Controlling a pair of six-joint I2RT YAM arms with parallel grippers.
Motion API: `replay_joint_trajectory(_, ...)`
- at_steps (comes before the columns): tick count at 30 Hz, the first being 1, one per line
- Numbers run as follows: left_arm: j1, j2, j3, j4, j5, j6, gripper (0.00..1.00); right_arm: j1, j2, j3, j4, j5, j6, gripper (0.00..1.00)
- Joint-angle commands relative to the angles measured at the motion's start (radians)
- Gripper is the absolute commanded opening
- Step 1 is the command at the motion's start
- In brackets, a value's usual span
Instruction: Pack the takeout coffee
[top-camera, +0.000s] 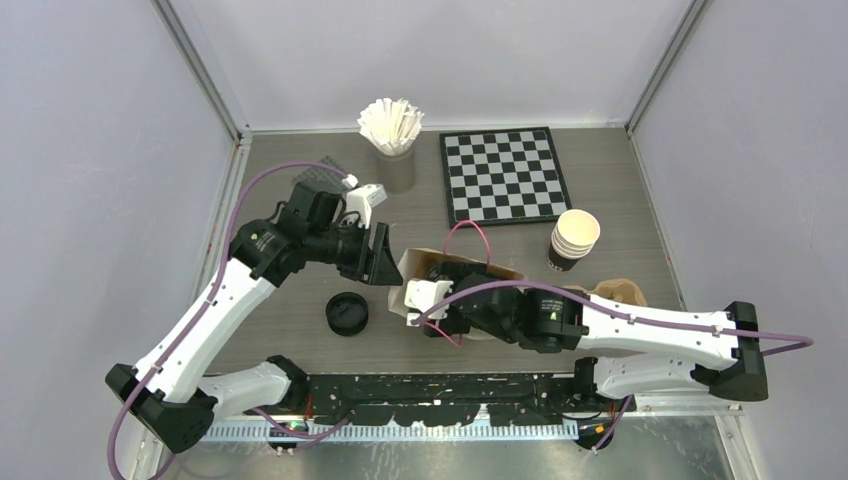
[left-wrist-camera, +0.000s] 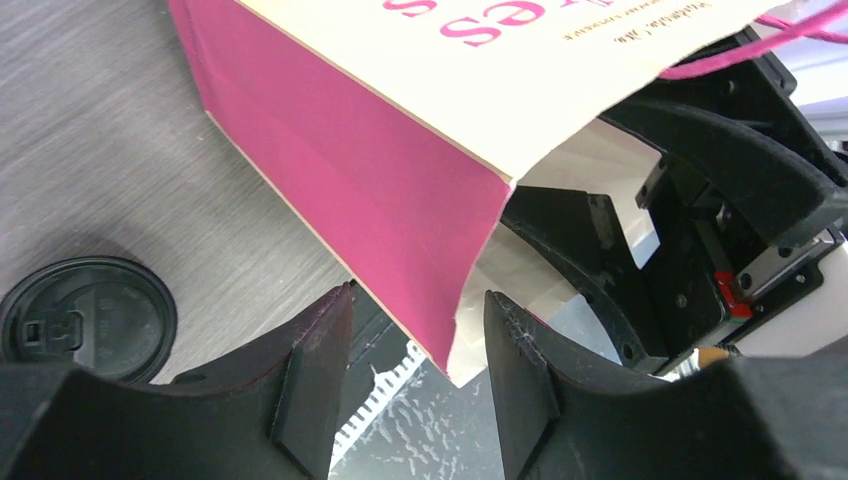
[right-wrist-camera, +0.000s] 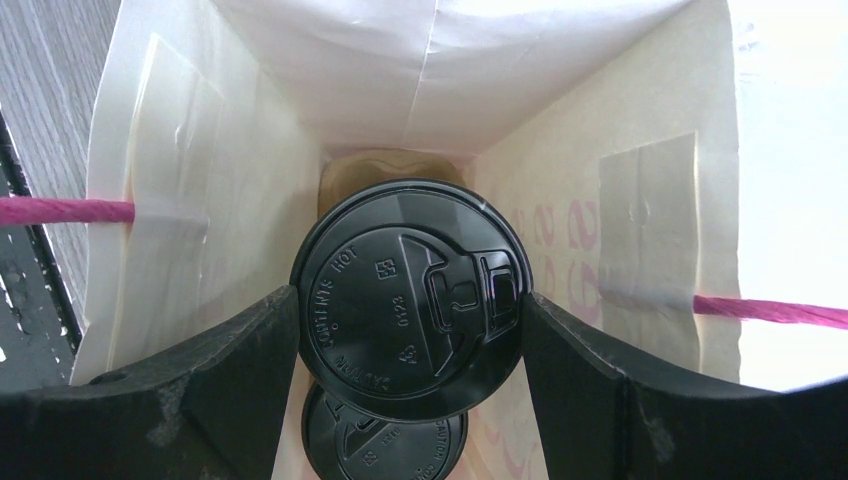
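Fingers of my right claw clasp a lidded takeout coffee inside the paper bag; left claw straddles its rim, grip unclear. Next, likely: lower, release.

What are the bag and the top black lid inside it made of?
The bag looks like paper: matte cream, with sharp creases and folds. The top lid looks like plastic: black, slightly shiny, with raised moulded letters.
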Motion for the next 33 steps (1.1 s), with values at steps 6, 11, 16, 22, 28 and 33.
replay_joint_trajectory(6, -0.002, 0.028, 0.068, 0.072, -0.022, 0.01, 0.52, 0.018, -0.035, -0.01, 0.019, 0.043, 0.018, 0.77)
replay_joint_trajectory(11, -0.002, 0.03, 0.044, 0.087, 0.047, 0.009, 0.5, 0.021, -0.053, -0.019, 0.011, 0.06, 0.021, 0.77)
replay_joint_trajectory(16, -0.003, 0.005, 0.01, 0.09, 0.084, 0.019, 0.43, 0.021, -0.062, -0.027, 0.006, 0.071, 0.004, 0.77)
replay_joint_trajectory(22, -0.006, -0.026, -0.026, 0.126, 0.127, 0.016, 0.08, 0.023, -0.066, -0.03, 0.027, 0.074, -0.007, 0.77)
replay_joint_trajectory(28, -0.011, -0.092, -0.082, 0.216, 0.141, 0.035, 0.0, 0.023, -0.041, -0.023, 0.056, 0.073, -0.039, 0.77)
replay_joint_trajectory(33, -0.014, -0.167, -0.152, 0.323, 0.14, 0.1, 0.0, 0.021, -0.015, -0.019, 0.129, 0.074, -0.09, 0.78)
